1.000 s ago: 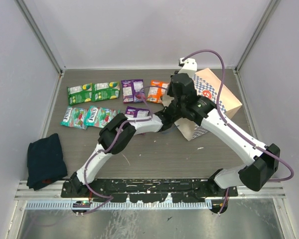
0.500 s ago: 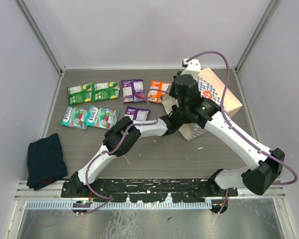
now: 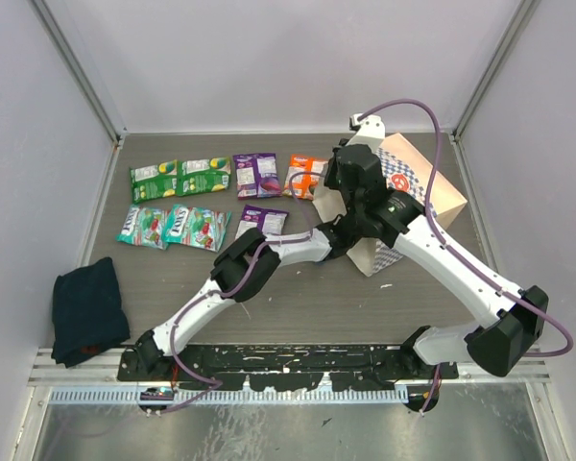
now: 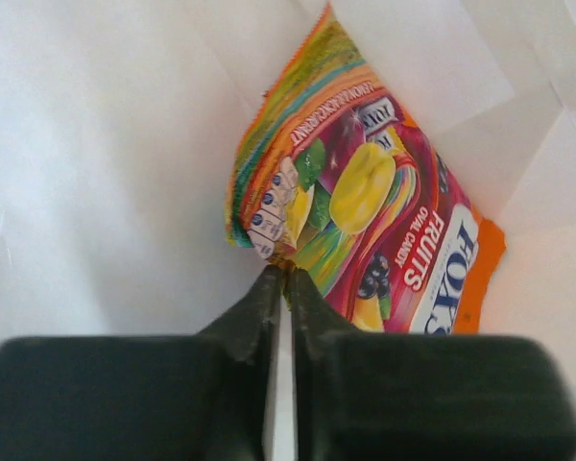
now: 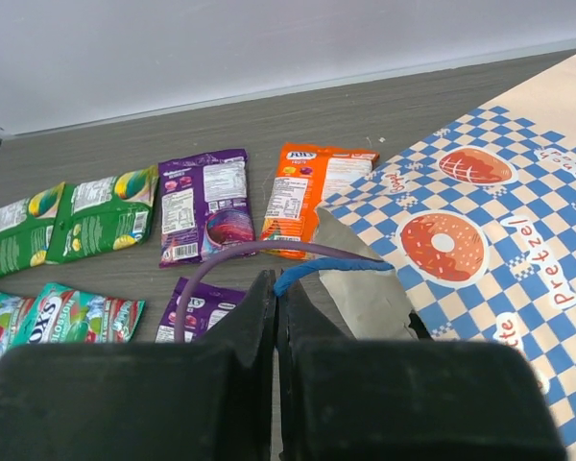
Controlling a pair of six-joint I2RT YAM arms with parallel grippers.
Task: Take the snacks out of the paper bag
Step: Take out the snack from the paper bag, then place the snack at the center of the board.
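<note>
Pinches only the packet (image 4: 365, 221) corner inside the bag (image 5: 480, 288) with left tool (image 4: 286, 276), right tool (image 5: 276, 280) clamped on handle (image 5: 331, 272); risks slipping during pull-out.

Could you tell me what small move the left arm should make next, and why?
Probably draw the left gripper back out of the paper bag: its jaws look closed on the orange packet, and the right gripper holds the blue handle.
</note>
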